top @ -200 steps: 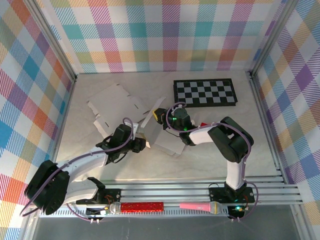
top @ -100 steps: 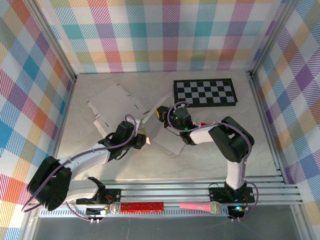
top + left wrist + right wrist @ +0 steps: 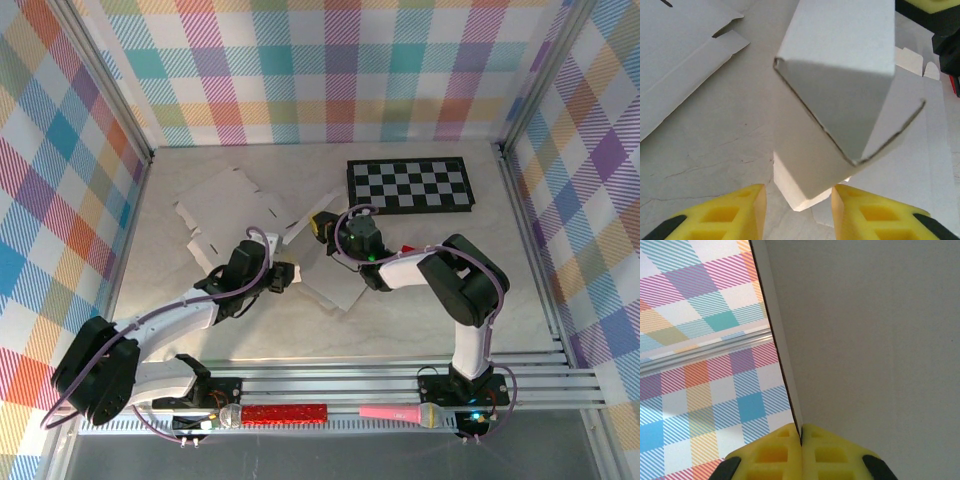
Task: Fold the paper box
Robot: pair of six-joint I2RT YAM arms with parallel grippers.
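The white paper box (image 3: 325, 272) lies partly folded in the middle of the table. My right gripper (image 3: 322, 228) is at its far edge, shut on a raised panel (image 3: 865, 340); in the right wrist view the panel's edge runs down into the gripper (image 3: 801, 435) between the pressed yellow fingertips. My left gripper (image 3: 283, 277) is at the box's left side. In the left wrist view a folded corner of the box (image 3: 840, 100) stands up in front of it. The corner's lower tip reaches between the gripper's (image 3: 797, 200) spread fingers, with a gap on the left.
A second flat cardboard sheet (image 3: 225, 205) lies at the far left, its edge (image 3: 685, 60) close to the left gripper. A black-and-white checkerboard (image 3: 408, 185) sits at the far right. A pink microphone (image 3: 400, 412) and a red one (image 3: 285, 412) rest on the front rail.
My left gripper has edged a little farther from its base toward the box. The right gripper has shifted slightly away with the panel, and the box has turned a little on the table.
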